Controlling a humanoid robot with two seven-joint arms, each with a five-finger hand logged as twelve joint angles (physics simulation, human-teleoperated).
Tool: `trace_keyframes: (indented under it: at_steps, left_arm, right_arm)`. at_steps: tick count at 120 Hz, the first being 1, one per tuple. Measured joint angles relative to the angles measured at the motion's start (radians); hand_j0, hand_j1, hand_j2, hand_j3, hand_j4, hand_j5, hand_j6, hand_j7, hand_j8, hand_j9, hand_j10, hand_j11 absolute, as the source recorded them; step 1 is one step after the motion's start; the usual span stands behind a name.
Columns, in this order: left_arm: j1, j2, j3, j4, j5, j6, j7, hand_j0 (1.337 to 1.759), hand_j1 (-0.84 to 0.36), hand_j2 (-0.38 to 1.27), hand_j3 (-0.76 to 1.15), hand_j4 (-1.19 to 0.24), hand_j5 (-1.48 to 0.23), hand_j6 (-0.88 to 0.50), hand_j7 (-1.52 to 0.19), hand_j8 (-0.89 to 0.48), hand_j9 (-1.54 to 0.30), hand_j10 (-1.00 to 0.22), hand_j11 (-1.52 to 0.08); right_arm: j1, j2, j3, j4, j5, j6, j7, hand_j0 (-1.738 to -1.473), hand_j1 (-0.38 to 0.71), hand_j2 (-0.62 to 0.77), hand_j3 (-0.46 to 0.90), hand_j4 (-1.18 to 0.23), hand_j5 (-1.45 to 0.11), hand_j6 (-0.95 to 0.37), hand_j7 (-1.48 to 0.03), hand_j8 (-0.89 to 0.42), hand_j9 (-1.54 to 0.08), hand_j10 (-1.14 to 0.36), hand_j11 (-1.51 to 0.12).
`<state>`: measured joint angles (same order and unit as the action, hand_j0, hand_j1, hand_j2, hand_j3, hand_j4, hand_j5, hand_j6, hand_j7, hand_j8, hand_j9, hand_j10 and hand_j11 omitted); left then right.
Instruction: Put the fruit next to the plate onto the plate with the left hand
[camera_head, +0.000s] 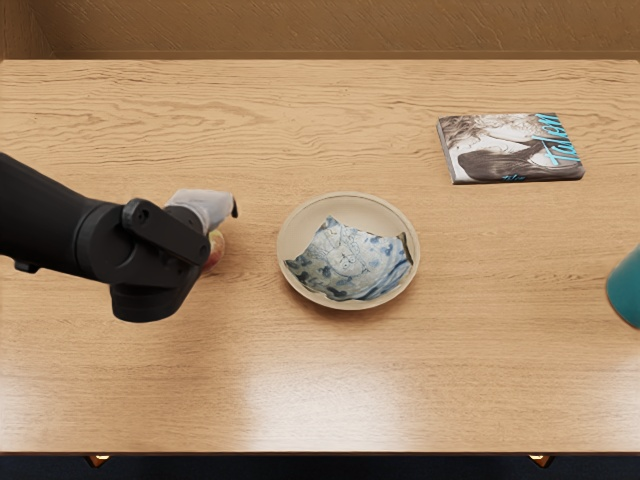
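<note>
1 hand in play: left hand (203, 212), pale grey at the end of a black forearm (60, 230) entering from the left edge, poised directly over the fruit (215, 248). Masked from this angle by wrist and palm, so impossible to tell whether spread, narrowed or already closed on anything. Only a sliver of the fruit showing beneath: rounded, yellowish with a reddish blush, resting on the table (320, 400) just left of the plate (340, 205), apart from its rim. Not yet on the plate.

Judging by that sliver: small, light, fairly firm, with a smooth skin likely to slip or roll if pinched off-centre. Best taken around the widest part, from opposite sides, with modest pressure to avoid bruising. Needs lifting clear of the raised rim before travelling right.

Plate: shallow, cream, with a blue-and-white patterned patch in the middle; probably ceramic, so worth a gentle set-down.

Further out, toward the far right of the table, 1 book or magazine (510, 148) with a drawn face on the cover and teal lettering down 1 side, too small and slanted to read with confidence. No other brand or label visible. At the right edge, part of 1 teal shape (627, 288), cut off and unidentifiable. No right arm in sight.
</note>
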<state>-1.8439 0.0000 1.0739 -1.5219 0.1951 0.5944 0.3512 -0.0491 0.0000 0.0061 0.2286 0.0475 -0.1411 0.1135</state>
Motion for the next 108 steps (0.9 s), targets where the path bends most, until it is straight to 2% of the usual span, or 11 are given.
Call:
trace_keyframes:
  at_steps: [38,49,59,65,77,78,84,92,108]
  left_arm:
    - [0.032,0.0,0.006,0.04,0.001,0.0,0.0,1.656,-0.12,0.06,0.0,-0.42,-0.56,-0.42,-0.56,-0.42,-0.56,-0.42,-0.56]
    - [0.035,0.0,0.01,0.046,0.001,0.0,-0.001,1.657,-0.16,0.14,0.0,-0.47,-0.62,-0.4,-0.63,-0.39,-0.62,-0.47,-0.62]
    - [0.045,0.0,0.012,0.051,0.007,0.001,-0.001,1.654,-0.16,0.12,0.0,-0.53,-0.66,-0.38,-0.67,-0.37,-0.69,-0.51,-0.69]
    - [0.049,0.0,0.015,0.054,0.011,0.001,-0.001,1.652,-0.12,0.05,0.0,-0.56,-0.68,-0.37,-0.71,-0.35,-0.73,-0.53,-0.73]
    - [0.059,0.0,0.019,0.062,0.012,0.002,-0.002,1.651,-0.14,0.1,0.0,-0.61,-0.71,-0.37,-0.76,-0.34,-0.78,-0.56,-0.78]
    - [0.059,0.0,0.019,0.063,0.012,0.002,-0.002,1.651,-0.13,0.07,0.0,-0.61,-0.71,-0.37,-0.77,-0.34,-0.79,-0.56,-0.79]
    - [0.061,0.0,0.02,0.066,0.011,0.002,-0.002,1.651,-0.16,0.15,0.0,-0.63,-0.74,-0.36,-0.8,-0.33,-0.81,-0.56,-0.82]
    - [0.062,0.0,0.02,0.069,0.008,0.0,-0.002,1.651,-0.16,0.15,0.0,-0.61,-0.81,-0.33,-0.84,-0.31,-0.86,-0.54,-0.86]
    - [0.062,0.0,0.021,0.074,0.0,-0.004,-0.002,1.651,-0.26,0.34,0.0,-0.48,-0.98,-0.2,-0.98,-0.2,-0.98,-0.45,-0.99]
  right_arm:
    - [0.0,0.0,0.0,0.0,0.0,0.0,0.0,-1.658,-0.31,-0.01,0.0,-0.03,-0.05,-0.03,-0.05,-0.03,-0.05,-0.03,-0.05]
    - [0.0,0.0,0.0,0.0,0.0,0.0,0.0,-1.658,-0.31,-0.01,0.0,-0.03,-0.05,-0.03,-0.05,-0.03,-0.05,-0.03,-0.05]
    - [0.0,0.0,0.0,0.0,0.0,0.0,0.0,-1.658,-0.31,-0.01,0.0,-0.03,-0.05,-0.03,-0.05,-0.03,-0.05,-0.03,-0.05]
    - [0.0,0.0,0.0,0.0,0.0,0.0,0.0,-1.658,-0.31,-0.01,0.0,-0.03,-0.05,-0.03,-0.05,-0.03,-0.05,-0.03,-0.05]
    - [0.0,0.0,0.0,0.0,0.0,0.0,0.0,-1.658,-0.31,-0.01,0.0,-0.03,-0.05,-0.03,-0.05,-0.03,-0.05,-0.03,-0.05]
    - [0.0,0.0,0.0,0.0,0.0,0.0,0.0,-1.658,-0.31,-0.01,0.0,-0.03,-0.05,-0.03,-0.05,-0.03,-0.05,-0.03,-0.05]
    - [0.0,0.0,0.0,0.0,0.0,0.0,0.0,-1.658,-0.31,-0.01,0.0,-0.03,-0.05,-0.03,-0.05,-0.03,-0.05,-0.03,-0.05]
    - [0.0,0.0,0.0,0.0,0.0,0.0,0.0,-1.658,-0.31,-0.01,0.0,-0.03,-0.05,-0.03,-0.05,-0.03,-0.05,-0.03,-0.05]
    - [0.0,0.0,0.0,0.0,0.0,0.0,0.0,-1.658,-0.31,-0.01,0.0,-0.03,-0.05,-0.03,-0.05,-0.03,-0.05,-0.03,-0.05]
